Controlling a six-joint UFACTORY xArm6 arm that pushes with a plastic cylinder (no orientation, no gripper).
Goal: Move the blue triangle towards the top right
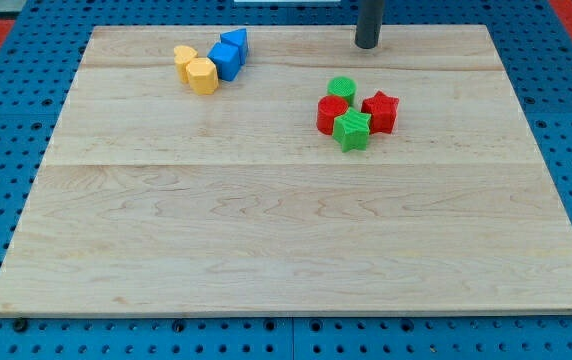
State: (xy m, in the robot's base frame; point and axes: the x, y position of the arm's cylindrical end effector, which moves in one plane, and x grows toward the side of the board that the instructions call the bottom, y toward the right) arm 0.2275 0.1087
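Note:
The blue triangle [234,42] lies near the board's top edge, left of centre. It touches a blue cube [225,61] just below it. My tip [367,44] stands at the top of the board, well to the right of the blue triangle and apart from every block.
Two yellow blocks [185,59] [202,75] sit left of the blue cube. A cluster right of centre holds a green cylinder [342,88], a red cylinder [332,114], a red star-like block [380,111] and a green star-like block [352,130]. The wooden board [286,230] rests on a blue perforated base.

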